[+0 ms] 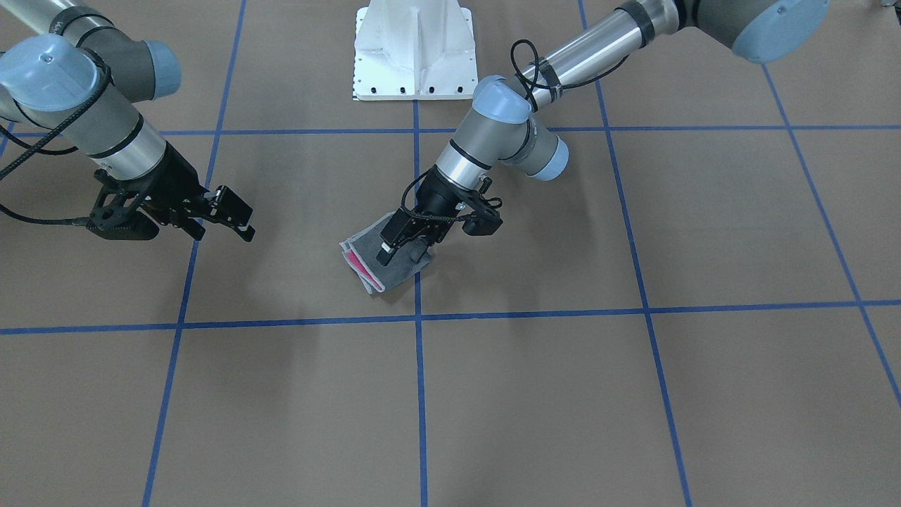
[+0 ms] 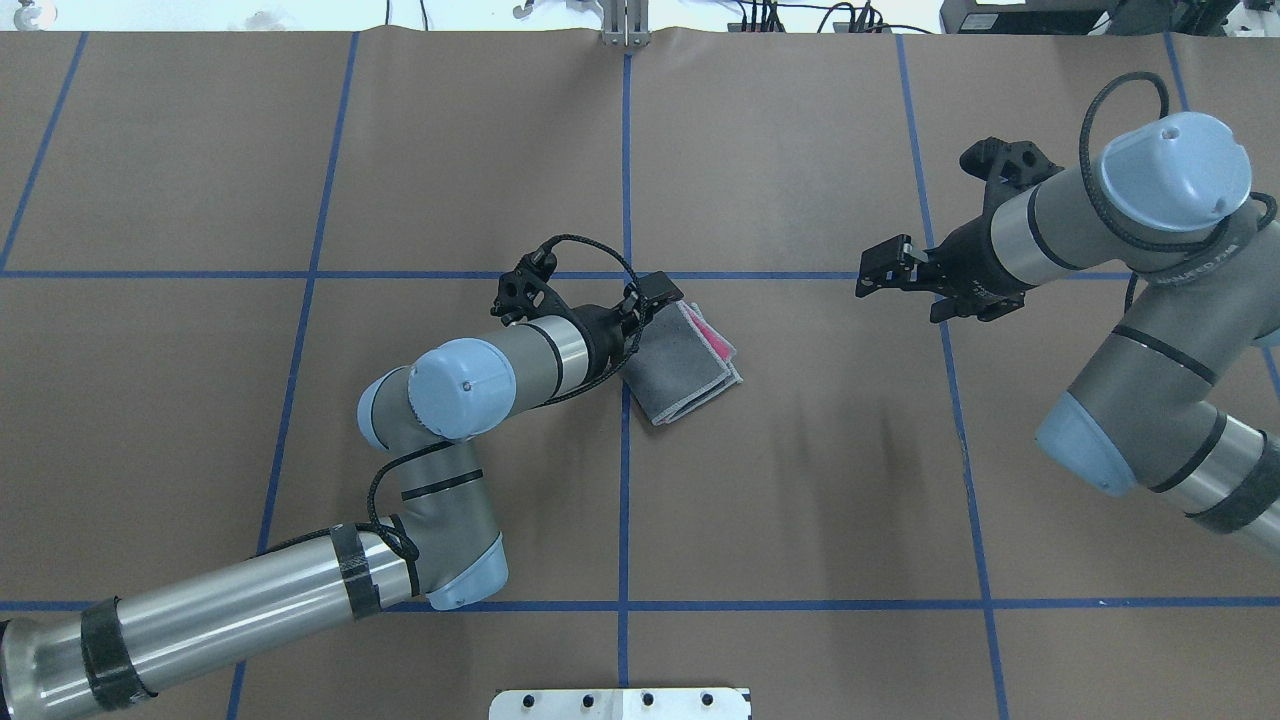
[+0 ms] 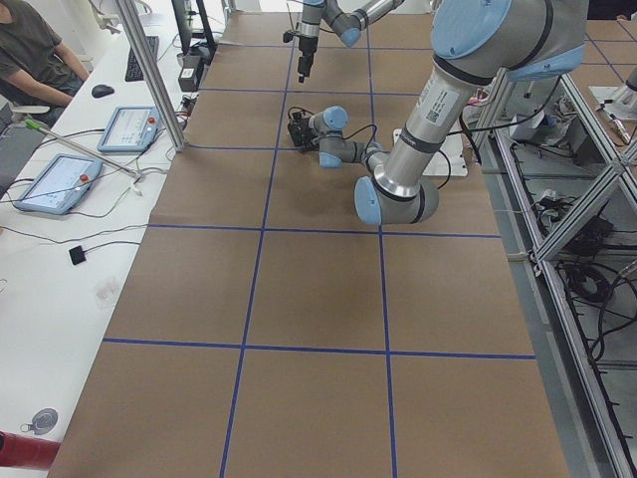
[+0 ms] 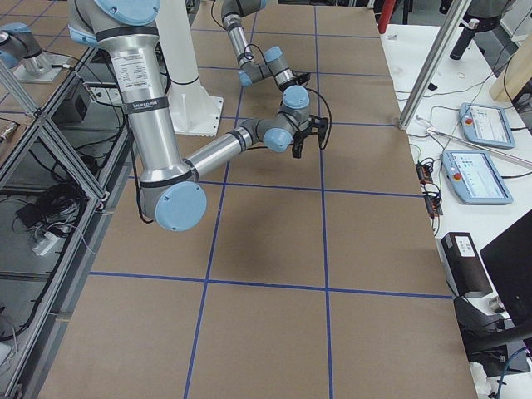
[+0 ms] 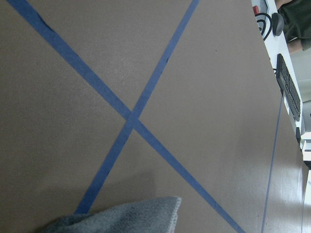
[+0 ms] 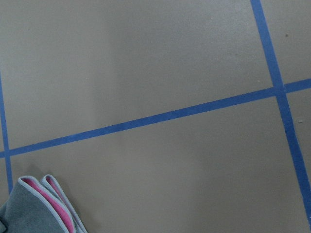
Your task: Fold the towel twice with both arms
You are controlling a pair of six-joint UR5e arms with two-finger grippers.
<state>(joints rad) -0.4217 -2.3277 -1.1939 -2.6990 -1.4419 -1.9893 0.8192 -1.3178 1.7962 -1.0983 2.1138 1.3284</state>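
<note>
Near the table's centre: towel (image 1: 394,273), folded into a small layered packet, lying flat, one corner touching the central blue tape line (image 1: 420,394).
Towel faces: dark grey on top; pink strip visible between the layers along the edge turned toward the robot's right side; light grey border around the layers.
Left gripper (image 1: 402,252): down over the towel, fingers wide open, tips at the dark grey top layer, no cloth seen pinched between them.
Left arm (image 2: 250,590): reaching in from the robot's left, elbow bent, wrist angled down at the towel.
Right gripper (image 1: 222,225): well apart from the towel on the robot's right side, fingers spread, nothing held.
Right arm (image 2: 1130,400): drawn back, wrist pointing toward the table's middle.
Left wrist view: grey terry corner at the bottom edge, crossing tape lines beyond it.
Right wrist view: layered towel corner at lower left, pink between grey-bordered folds.
Table (image 1: 563,394): brown cover, blue tape grid.
White pedestal base (image 1: 414,49): between the two arms.
Side bench: teach pendants (image 3: 127,127), seated person (image 3: 30,50).
</note>
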